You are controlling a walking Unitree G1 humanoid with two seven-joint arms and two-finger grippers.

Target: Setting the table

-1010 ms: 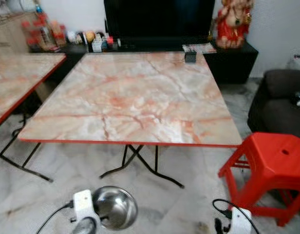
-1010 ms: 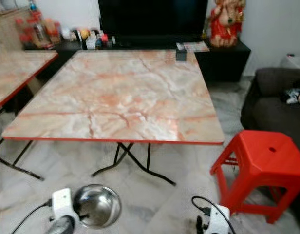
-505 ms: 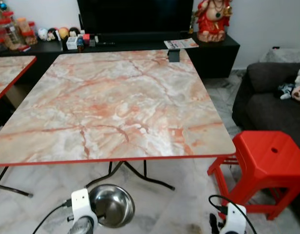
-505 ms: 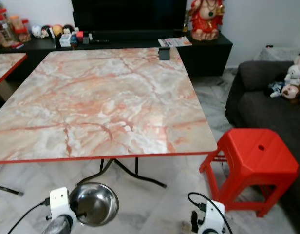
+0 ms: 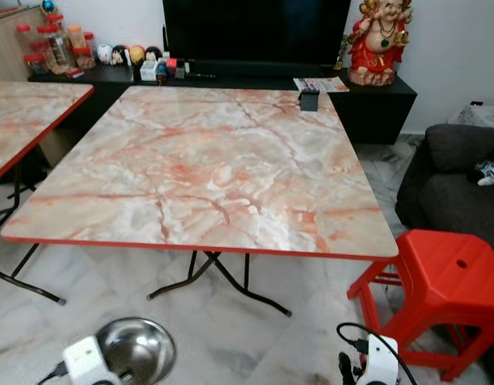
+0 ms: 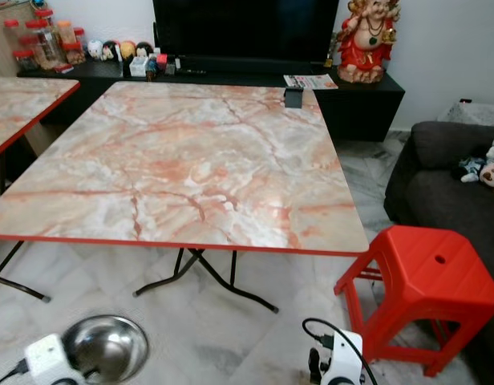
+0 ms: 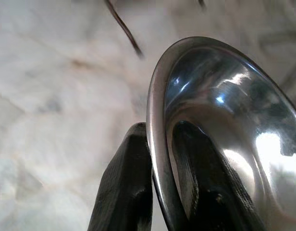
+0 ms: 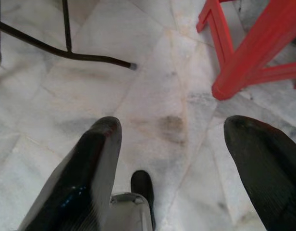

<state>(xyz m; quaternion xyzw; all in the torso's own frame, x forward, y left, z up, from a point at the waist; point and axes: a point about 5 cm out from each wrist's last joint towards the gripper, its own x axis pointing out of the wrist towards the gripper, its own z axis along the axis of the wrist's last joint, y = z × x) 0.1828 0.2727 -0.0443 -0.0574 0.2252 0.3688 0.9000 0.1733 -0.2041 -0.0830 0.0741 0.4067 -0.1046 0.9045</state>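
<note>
Steel, shiny and round, the bowl (image 5: 136,350) sits at the lower left of the left eye view, low in front of the robot and over the marble floor (image 5: 231,337). The left gripper (image 7: 160,192) holds it by the rim only: in the left wrist view one black finger (image 7: 124,187) lies outside the rim and the other one inside, pressed together on the thin metal edge. The right gripper (image 8: 169,163) hangs at the lower right with its two fingers spread wide and nothing between them; under it are the floor tiles and a leg of the red plastic stool (image 5: 443,281).

The folding table with the marble pattern (image 5: 207,168) fills the centre of the head views, and its top is bare except for a small dark object (image 5: 309,99) at the far edge. The bowl is well below the red front edge of this table.

My judgement is that the main risk is the grip. A pinch on a smooth rim is weak, so the bowl can turn or slip out when the arm rises. Also, the bowl must pass up in front of the table edge; if it goes up too near, the rim can hit the edge and be knocked loose. The stool stands just beside the right corner of the table and may hinder a step forward.
</note>
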